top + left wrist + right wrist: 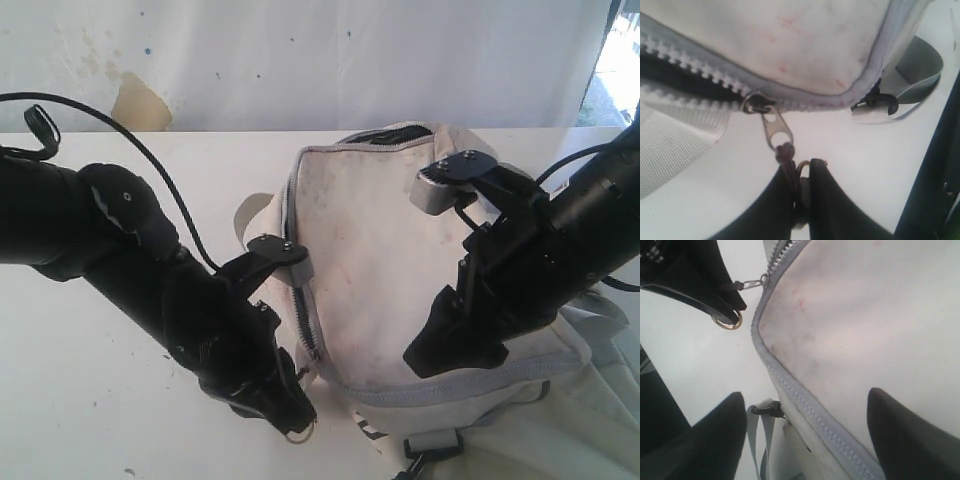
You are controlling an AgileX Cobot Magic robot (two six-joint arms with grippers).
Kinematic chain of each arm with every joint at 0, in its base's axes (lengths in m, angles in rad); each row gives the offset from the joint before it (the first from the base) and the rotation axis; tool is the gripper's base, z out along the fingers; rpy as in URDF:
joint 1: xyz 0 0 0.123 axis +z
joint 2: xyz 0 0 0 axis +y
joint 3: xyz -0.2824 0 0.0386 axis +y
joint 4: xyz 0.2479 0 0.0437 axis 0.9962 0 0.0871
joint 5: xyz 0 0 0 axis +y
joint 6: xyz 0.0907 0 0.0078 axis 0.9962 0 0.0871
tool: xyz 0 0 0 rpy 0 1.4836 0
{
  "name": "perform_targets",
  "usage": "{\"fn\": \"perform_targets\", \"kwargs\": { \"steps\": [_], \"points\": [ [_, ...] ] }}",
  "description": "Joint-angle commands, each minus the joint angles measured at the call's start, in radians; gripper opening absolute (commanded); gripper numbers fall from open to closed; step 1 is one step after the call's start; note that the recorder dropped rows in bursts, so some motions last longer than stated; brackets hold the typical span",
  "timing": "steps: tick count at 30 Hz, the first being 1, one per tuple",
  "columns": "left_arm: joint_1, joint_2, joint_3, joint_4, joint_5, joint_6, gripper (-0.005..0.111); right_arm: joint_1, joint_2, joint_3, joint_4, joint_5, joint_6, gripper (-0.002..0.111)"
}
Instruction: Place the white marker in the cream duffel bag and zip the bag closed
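The cream duffel bag (380,240) lies on the white table, stained reddish, with its grey zipper (305,320) running down its left edge. My left gripper (293,418) sits at the bag's near left corner, shut on the cord and ring of the zipper pull (776,127). Behind the slider (757,102) the teeth stand apart over a dark gap; ahead of it they are joined. My right gripper (450,345) hovers open over the bag's near right part, its fingers (715,435) spread either side of the closed zipper run (810,412). The white marker is out of view.
A grey webbing strap with a black clip (875,105) hangs off the bag's corner beside the left gripper; the same clip (767,409) shows near the right gripper's finger. More cream fabric (590,400) bunches at the near right. A white backdrop (300,60) stands behind the table.
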Motion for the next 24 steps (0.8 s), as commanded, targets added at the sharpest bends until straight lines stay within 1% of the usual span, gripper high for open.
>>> {"fn": "perform_targets", "kwargs": {
  "steps": [1,4,7,9,11,14,15,16,17,18,19,21,24],
  "points": [
    [0.0,-0.045,-0.012,0.021,-0.003,-0.005,0.0,0.0,-0.007,0.004,-0.001,0.006,0.011,0.063],
    [0.002,-0.061,-0.033,0.047,-0.003,-0.037,0.0,0.0,-0.007,0.004,-0.001,-0.011,0.007,0.063],
    [0.01,-0.063,-0.052,0.139,-0.012,-0.101,0.0,0.004,-0.007,0.004,-0.001,-0.02,-0.069,0.063],
    [0.032,-0.063,-0.056,0.181,-0.015,-0.159,0.0,0.027,-0.007,0.005,-0.001,-0.029,-0.138,0.063],
    [0.058,-0.063,-0.056,0.192,-0.017,-0.185,0.0,0.055,-0.007,0.01,-0.001,-0.057,-0.19,0.063],
    [0.1,-0.063,-0.058,0.181,-0.017,-0.197,0.0,0.103,-0.007,0.038,-0.001,-0.133,-0.267,0.063],
    [0.117,-0.063,-0.059,0.17,-0.019,-0.197,0.0,0.129,-0.007,0.066,-0.001,-0.189,-0.343,0.063],
    [0.123,-0.063,-0.059,0.165,-0.022,-0.197,0.0,0.141,-0.007,0.081,-0.001,-0.225,-0.362,0.063],
    [0.123,-0.063,-0.059,0.158,-0.034,-0.195,0.0,0.168,-0.007,0.104,0.003,-0.286,-0.386,0.063],
    [0.123,-0.063,-0.059,0.146,-0.034,-0.195,0.0,0.179,-0.007,0.109,0.014,-0.307,-0.394,0.063],
    [0.121,-0.063,-0.059,0.091,-0.034,-0.192,0.0,0.209,-0.007,0.122,0.042,-0.334,-0.396,0.063],
    [0.121,-0.063,-0.059,0.03,-0.034,-0.149,0.0,0.251,-0.007,0.124,0.044,-0.354,-0.396,0.063],
    [0.121,-0.063,-0.059,0.023,-0.032,-0.147,0.0,0.292,-0.007,0.124,0.061,-0.389,-0.396,0.063]
  ]
}}
